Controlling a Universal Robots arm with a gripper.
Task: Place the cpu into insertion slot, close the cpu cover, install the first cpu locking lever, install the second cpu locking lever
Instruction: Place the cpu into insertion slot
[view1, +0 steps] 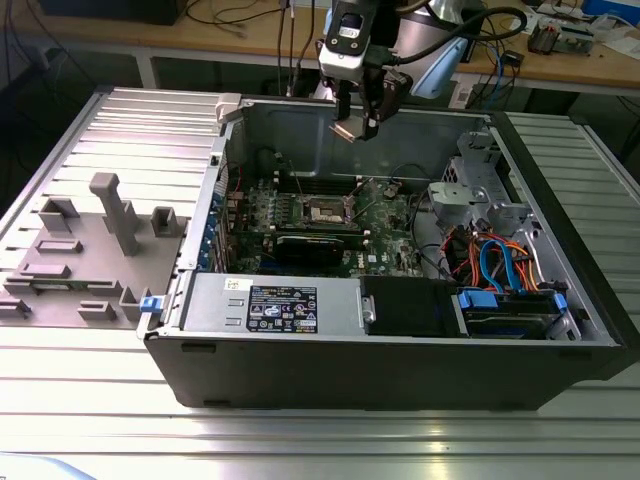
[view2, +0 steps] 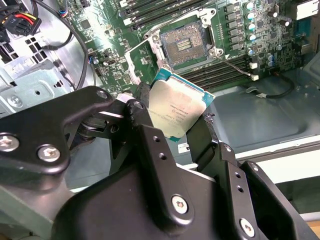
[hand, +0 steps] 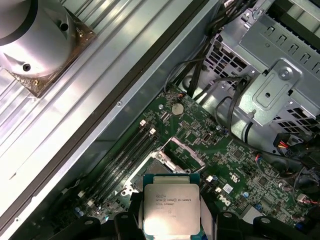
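Note:
My gripper (view1: 358, 122) hangs over the open computer case, above its back wall, shut on the cpu (view1: 342, 130). In both wrist views the cpu (view2: 177, 111) (hand: 170, 204) is a flat square chip with a silver top, pinched at two opposite edges between the black fingers (view2: 144, 120). The insertion slot (view1: 322, 210) lies on the green motherboard well below the chip, dark-centred with a silvery rim, uncovered and with nothing in it (view2: 186, 44) (hand: 181, 156). The cpu cover (view2: 140, 62) stands swung up beside the slot.
A long black expansion card (view1: 318, 245) sits just in front of the slot, and memory slots (hand: 125, 157) run beside it. A drive cage (view1: 480, 195) and coloured cables (view1: 495, 265) fill the exterior view's right. A grey fixture (view1: 90, 250) lies outside the case.

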